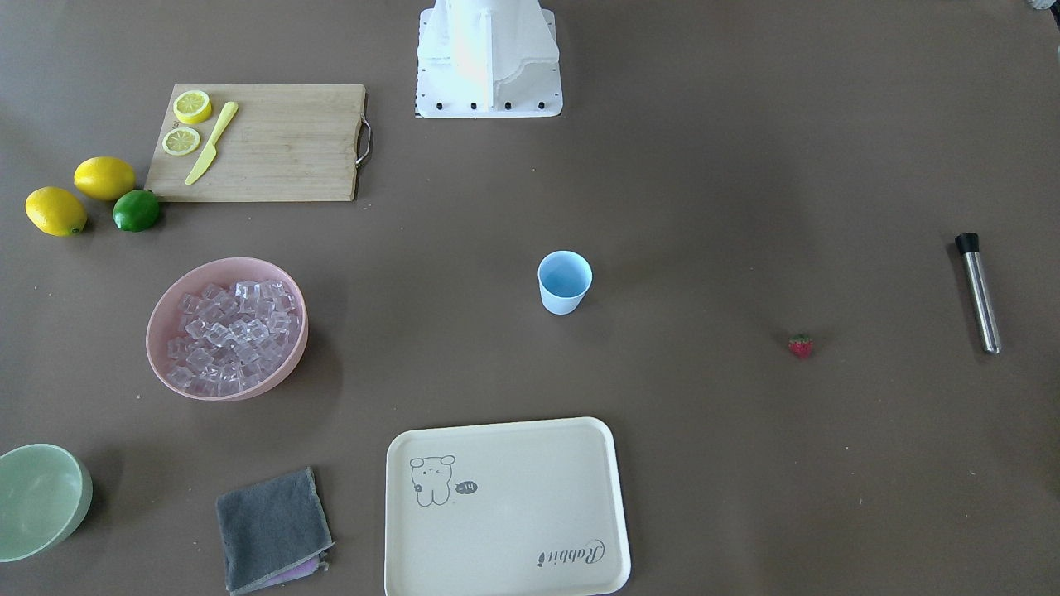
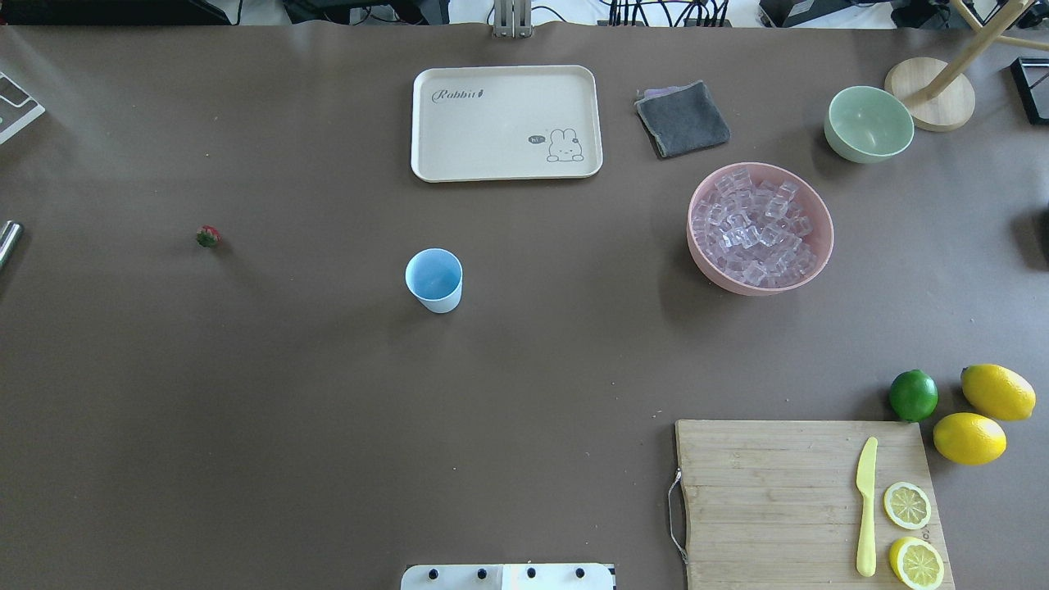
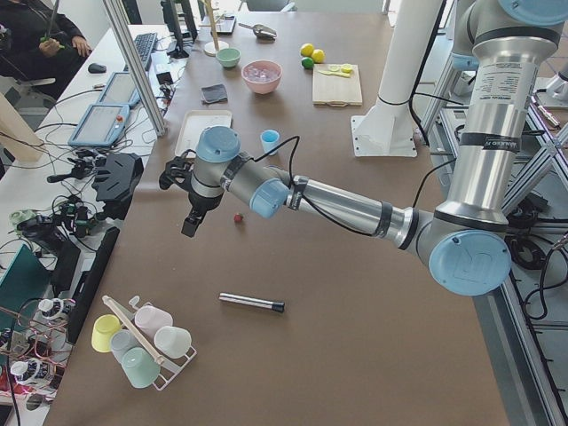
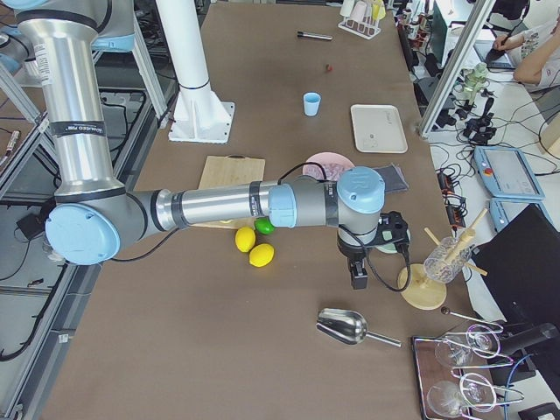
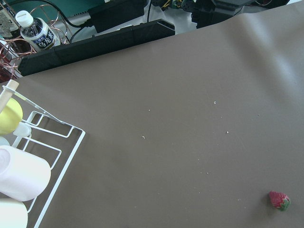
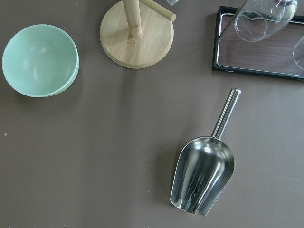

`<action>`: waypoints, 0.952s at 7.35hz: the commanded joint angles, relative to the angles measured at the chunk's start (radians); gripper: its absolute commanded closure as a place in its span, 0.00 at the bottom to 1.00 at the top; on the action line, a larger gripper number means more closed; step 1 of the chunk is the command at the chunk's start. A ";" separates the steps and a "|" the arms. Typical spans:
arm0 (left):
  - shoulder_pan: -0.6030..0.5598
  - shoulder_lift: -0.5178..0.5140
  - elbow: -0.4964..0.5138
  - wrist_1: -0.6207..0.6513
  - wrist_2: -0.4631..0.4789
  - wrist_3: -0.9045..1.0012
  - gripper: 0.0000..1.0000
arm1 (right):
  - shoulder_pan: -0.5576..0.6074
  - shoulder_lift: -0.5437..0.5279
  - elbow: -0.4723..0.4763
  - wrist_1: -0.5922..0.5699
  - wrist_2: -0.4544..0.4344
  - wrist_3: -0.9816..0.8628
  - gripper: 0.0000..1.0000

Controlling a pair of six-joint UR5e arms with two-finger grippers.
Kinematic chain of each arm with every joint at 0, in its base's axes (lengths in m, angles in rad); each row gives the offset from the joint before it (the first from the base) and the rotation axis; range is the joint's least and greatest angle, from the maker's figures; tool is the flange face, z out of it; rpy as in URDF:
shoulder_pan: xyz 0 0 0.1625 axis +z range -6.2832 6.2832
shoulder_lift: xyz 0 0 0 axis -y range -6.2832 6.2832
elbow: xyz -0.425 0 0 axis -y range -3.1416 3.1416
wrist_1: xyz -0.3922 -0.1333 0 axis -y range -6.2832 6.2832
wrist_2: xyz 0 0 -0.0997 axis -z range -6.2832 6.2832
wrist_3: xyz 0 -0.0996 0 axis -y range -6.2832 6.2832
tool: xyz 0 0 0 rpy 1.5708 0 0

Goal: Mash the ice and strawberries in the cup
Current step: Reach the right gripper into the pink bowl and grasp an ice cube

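Note:
The light blue cup (image 2: pixel 433 279) stands upright near the table's middle, with nothing showing inside it. The ice (image 2: pixel 758 223) fills a pink bowl (image 2: pixel 737 285) on my right side. One small red strawberry (image 2: pixel 208 237) lies alone on my left side and also shows at the lower right of the left wrist view, strawberry (image 5: pixel 279 200). My left gripper (image 3: pixel 190 224) hangs above the table just beside the strawberry; it is open. My right gripper (image 4: pixel 358 278) hovers past the pink bowl, near the green bowl; it is open too.
A metal muddler (image 1: pixel 978 291) lies at the far left end. A steel scoop (image 6: pixel 203 178) lies beyond the pale green bowl (image 2: pixel 869 123). Also here are a cream tray (image 2: pixel 506 123), a grey cloth (image 2: pixel 683 119), a cutting board (image 2: pixel 778 492), a lime (image 2: pixel 913 395) and a cup rack (image 3: pixel 142 342).

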 commanded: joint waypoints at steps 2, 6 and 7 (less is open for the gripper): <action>0.000 -0.005 0.000 0.000 0.001 -0.002 0.02 | 0.011 -0.004 0.001 0.000 0.004 0.006 0.01; 0.021 -0.008 0.006 -0.006 0.004 0.006 0.02 | -0.086 0.029 0.122 0.000 0.056 0.292 0.01; 0.021 -0.009 0.006 -0.006 0.025 0.004 0.02 | -0.139 0.049 0.175 0.000 0.067 0.434 0.01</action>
